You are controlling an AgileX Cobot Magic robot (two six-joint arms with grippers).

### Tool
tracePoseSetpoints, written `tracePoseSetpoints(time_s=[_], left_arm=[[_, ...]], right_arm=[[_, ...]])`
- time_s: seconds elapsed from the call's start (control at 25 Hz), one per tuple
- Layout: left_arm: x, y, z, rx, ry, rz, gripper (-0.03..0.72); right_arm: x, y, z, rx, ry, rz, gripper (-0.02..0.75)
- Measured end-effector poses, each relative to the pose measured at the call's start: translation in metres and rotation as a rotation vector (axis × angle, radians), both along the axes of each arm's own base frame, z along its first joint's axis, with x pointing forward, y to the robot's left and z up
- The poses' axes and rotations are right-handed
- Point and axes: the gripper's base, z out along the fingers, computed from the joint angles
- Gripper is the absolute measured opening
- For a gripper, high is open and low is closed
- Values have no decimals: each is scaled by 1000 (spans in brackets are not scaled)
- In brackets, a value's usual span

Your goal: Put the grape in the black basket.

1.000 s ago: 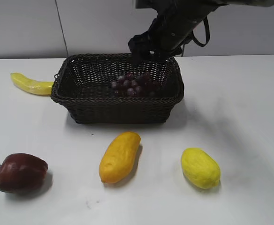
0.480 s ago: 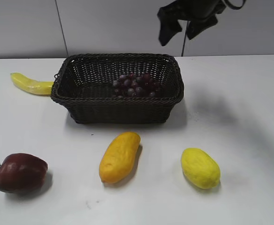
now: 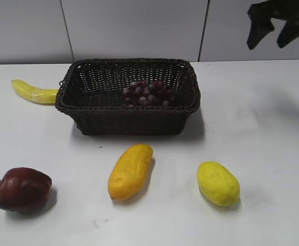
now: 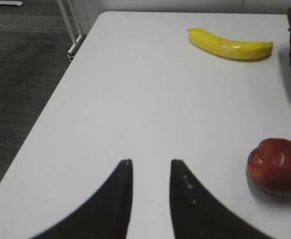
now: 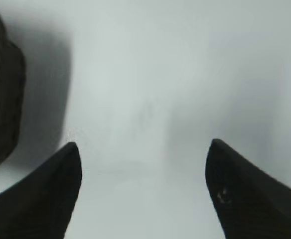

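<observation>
Lying inside the black basket [image 3: 108, 119], toward its right half, the grape [image 3: 148, 93] is resting on the woven floor, its dark berries showing just above the front rim. We are holding our right gripper [image 3: 275, 26] high in the air at the upper right, well apart from the basket, with its fingers spread wide and nothing between them; in the right wrist view the gripper [image 5: 143, 164] is showing only bare table [image 5: 150, 74] between its tips, with the basket's edge at far left. Our left gripper [image 4: 150, 162] is hovering over the table's near left part, its fingers a small gap apart and holding nothing. A banana [image 3: 33, 91] is lying just left of the basket, and an apple [image 3: 22, 188], a mango [image 3: 130, 171] and a lemon [image 3: 218, 183] are sitting in front.
</observation>
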Motion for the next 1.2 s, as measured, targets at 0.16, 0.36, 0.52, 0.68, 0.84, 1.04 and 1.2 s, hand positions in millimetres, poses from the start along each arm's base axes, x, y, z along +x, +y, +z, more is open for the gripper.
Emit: tracePoseSetpoints(time_s=[0.16, 0.36, 0.52, 0.68, 0.84, 1.04, 1.2], left_arm=[[0, 0, 0, 0, 0, 0, 228], [0, 0, 0, 0, 0, 0, 228], [0, 0, 0, 0, 0, 0, 228], [0, 0, 0, 0, 0, 0, 228], [0, 0, 0, 0, 0, 0, 228], [0, 0, 0, 0, 0, 0, 228], [0, 0, 0, 0, 0, 0, 228]], right_arm=[[-11, -22, 2, -15, 24, -47, 585], [-45, -27, 7, -43, 65, -49, 585], [-82, -29, 5, -49, 124, -48, 585], [-122, -31, 1, -54, 155, -49, 585], [-162, -34, -5, -52, 126, -55, 585], [-207, -36, -14, -50, 91, -61, 585], [-234, -38, -22, -51, 91, -62, 585]])
